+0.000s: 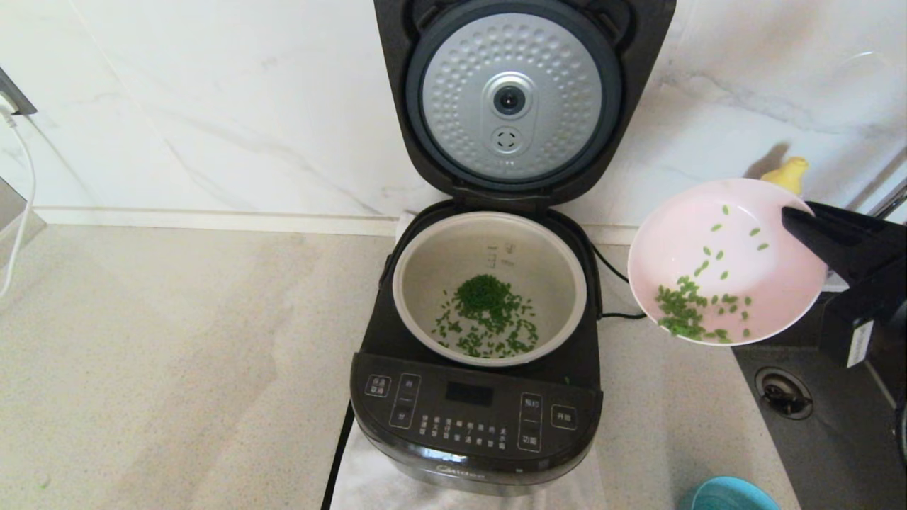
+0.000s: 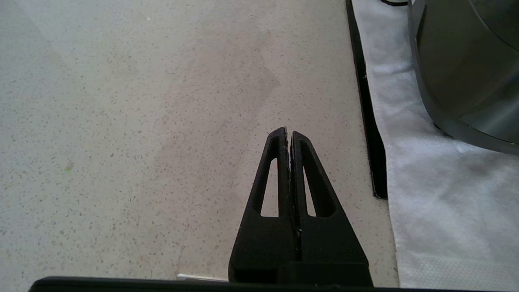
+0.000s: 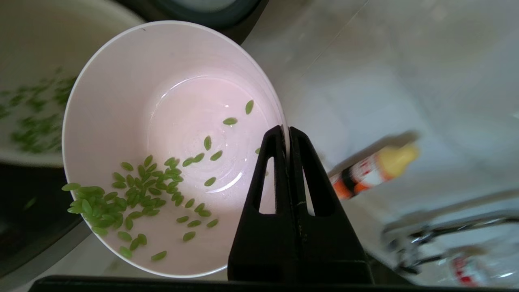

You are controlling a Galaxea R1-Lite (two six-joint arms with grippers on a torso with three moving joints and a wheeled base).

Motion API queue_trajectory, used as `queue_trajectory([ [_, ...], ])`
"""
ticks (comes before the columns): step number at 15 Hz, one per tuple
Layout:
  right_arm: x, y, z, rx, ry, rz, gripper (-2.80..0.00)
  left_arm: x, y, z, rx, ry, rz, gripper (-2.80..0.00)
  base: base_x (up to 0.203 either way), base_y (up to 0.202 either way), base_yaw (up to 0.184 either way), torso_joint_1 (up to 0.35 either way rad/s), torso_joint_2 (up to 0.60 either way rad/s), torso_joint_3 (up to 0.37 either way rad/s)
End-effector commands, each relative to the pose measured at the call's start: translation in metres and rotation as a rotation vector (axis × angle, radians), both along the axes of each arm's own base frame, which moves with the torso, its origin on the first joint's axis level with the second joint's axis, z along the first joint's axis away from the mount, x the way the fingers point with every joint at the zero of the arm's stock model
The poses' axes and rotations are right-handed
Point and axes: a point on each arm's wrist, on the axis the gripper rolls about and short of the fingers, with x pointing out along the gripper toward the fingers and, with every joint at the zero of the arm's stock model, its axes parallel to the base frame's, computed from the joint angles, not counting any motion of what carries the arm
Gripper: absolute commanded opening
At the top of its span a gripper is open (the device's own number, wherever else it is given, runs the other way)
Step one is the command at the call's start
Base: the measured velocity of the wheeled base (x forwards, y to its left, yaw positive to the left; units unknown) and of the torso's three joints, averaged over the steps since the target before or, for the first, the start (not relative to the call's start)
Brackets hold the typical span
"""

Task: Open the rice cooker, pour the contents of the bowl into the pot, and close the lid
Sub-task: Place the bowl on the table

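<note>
The black rice cooker (image 1: pixel 476 418) stands open on the counter, its lid (image 1: pixel 511 99) upright with the dimpled silver plate facing me. Green grains lie in a heap in the pale pot (image 1: pixel 425 283). To the right of the cooker, a pink bowl (image 1: pixel 772 283) hangs tilted toward the pot, with some green grains gathered at its low edge. My right gripper (image 1: pixel 792 216) is shut on the bowl's rim (image 3: pixel 284 129); the bowl (image 3: pixel 121 101) fills the right wrist view. Over bare counter left of the cooker, my left gripper (image 2: pixel 288 133) is shut and holds nothing.
A dark sink (image 1: pixel 815 418) with a drain lies at the right under the bowl. A yellow-capped bottle (image 1: pixel 788 173) stands by the back wall. A blue bowl rim (image 1: pixel 730 496) shows at the front. White cloth (image 2: pixel 438 182) lies under the cooker. A power cord (image 1: pixel 609 283) runs at its right.
</note>
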Motion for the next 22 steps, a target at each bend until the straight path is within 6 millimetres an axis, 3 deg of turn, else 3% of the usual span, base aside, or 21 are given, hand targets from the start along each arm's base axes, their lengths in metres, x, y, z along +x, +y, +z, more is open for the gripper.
queue_trajectory([
  [1, -0.002, -0.007, -0.003, 0.056, 0.054, -0.002, -2.80, 0.001, 0.000, -0.003, 0.001, 0.009, 0.001, -2.80, 0.000, 0.000, 0.000, 0.000, 0.00, 0.000],
  [8, 0.028, -0.035, -0.026, 0.305, 0.250, -0.136, -2.80, 0.001, 0.000, -0.003, 0.001, 0.009, 0.001, -2.80, 0.000, 0.000, 0.000, 0.000, 0.00, 0.000],
  [13, 0.035, -0.062, -0.045, 0.444, 0.432, -0.240, -2.80, 0.001, 0.000, -0.003, 0.001, 0.009, 0.001, -2.80, 0.000, 0.000, 0.000, 0.000, 0.00, 0.000],
  [22, 0.050, -0.102, -0.111, 0.564, 0.751, -0.404, -2.80, 0.001, 0.000, -0.003, 0.001, 0.009, 0.001, -2.80, 0.000, 0.000, 0.000, 0.000, 0.00, 0.000],
])
